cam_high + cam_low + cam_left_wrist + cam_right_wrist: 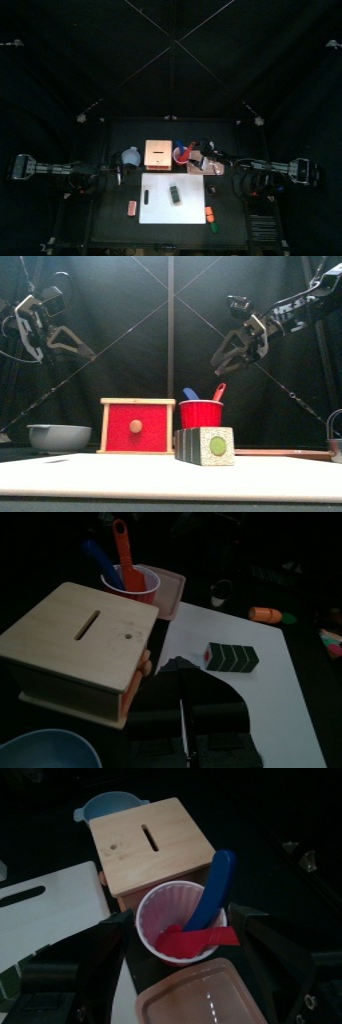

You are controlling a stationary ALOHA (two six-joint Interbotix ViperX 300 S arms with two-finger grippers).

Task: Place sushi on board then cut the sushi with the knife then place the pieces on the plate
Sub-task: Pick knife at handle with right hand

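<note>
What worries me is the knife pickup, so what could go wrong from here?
1. The blue knife and red knife share one cup. The open right tool above it could catch both, or tip the cup onto the tray beside it.
2. The sushi sits loose on the board, and the left tool hangs high and away. A cut with nothing steadying it may push it sideways.

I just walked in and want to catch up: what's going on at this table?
The sushi roll already sits whole on the white board. The right gripper hangs open above the red cup holding the two toy knives, touching nothing. The left gripper is raised at its side, empty.
</note>
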